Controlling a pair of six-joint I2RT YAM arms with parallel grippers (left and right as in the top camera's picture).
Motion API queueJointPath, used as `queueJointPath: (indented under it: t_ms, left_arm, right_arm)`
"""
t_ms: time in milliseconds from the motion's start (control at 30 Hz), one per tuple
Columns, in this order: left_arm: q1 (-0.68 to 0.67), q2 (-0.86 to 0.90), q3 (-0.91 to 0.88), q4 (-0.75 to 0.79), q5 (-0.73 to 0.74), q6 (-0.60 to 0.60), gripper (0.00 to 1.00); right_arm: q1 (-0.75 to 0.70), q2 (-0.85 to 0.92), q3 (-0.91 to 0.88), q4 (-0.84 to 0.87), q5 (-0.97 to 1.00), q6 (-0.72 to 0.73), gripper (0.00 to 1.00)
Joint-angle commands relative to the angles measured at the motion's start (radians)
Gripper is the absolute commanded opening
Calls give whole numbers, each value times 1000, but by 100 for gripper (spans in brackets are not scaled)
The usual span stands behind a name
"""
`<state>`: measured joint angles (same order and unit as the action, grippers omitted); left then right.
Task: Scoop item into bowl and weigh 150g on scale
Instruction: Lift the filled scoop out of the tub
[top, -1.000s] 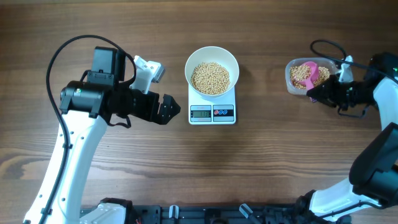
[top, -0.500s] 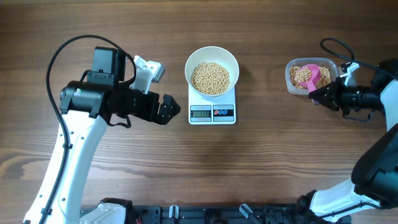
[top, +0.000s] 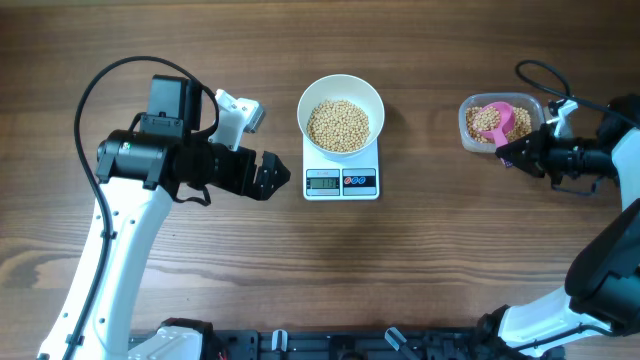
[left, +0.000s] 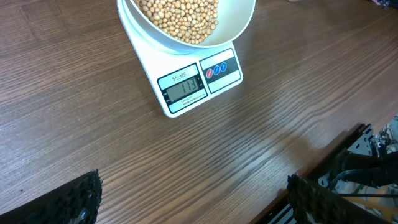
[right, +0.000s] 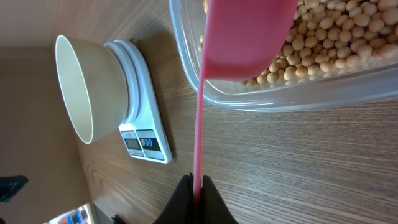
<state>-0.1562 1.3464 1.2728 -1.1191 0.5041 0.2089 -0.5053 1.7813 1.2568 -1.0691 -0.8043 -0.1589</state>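
Note:
The white bowl (top: 375, 100) holds a heap of tan beans (top: 338, 124) and stands on the white scale (top: 341, 182) at mid-table. At the right, a clear tub (top: 464, 128) holds more beans. My right gripper (top: 510, 152) is shut on the thin handle (right: 199, 124) of a pink scoop (top: 510, 120), which sits in the tub with beans in its cup. My left gripper (top: 270, 178) is open and empty, left of the scale. Its wrist view shows the bowl (left: 236, 22), the scale (left: 193, 81) with a lit display, and both fingers wide apart.
A black cable (top: 535, 75) loops behind the tub at the right. The table's front edge, with dark rails (top: 300, 345), lies below the scale. The left arm's white link (top: 110, 260) slants across the left side.
In the first half second my right gripper shifted right and turned the scoop level in the tub, beans in its cup. It has stayed still since. The left arm has not moved.

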Motion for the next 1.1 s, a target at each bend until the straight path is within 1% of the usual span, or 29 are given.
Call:
queueJointPath:
  t_ms: [0,400,633,833,1067]
  left_arm:
    - [-5,-17,5,0,19,20,100]
    - [-5,-17,5,0,19,20,100]
    - [-5,-17,5,0,19,20,100]
    - [-5,-17,5,0,19,20,100]
    - [-5,-17,5,0,19,20,100]
  right_arm:
    - [-5,-9,-6,2,-37,-24,4]
    - [-5,-71,-6,-10,-149,-22,4]
    - [-5,-72,-6,-14,-319,-52,4]
    - [-4,-74,-6,-14,-422,-51,4]
    - [63,-138,-6,-13,-447,-45,4]
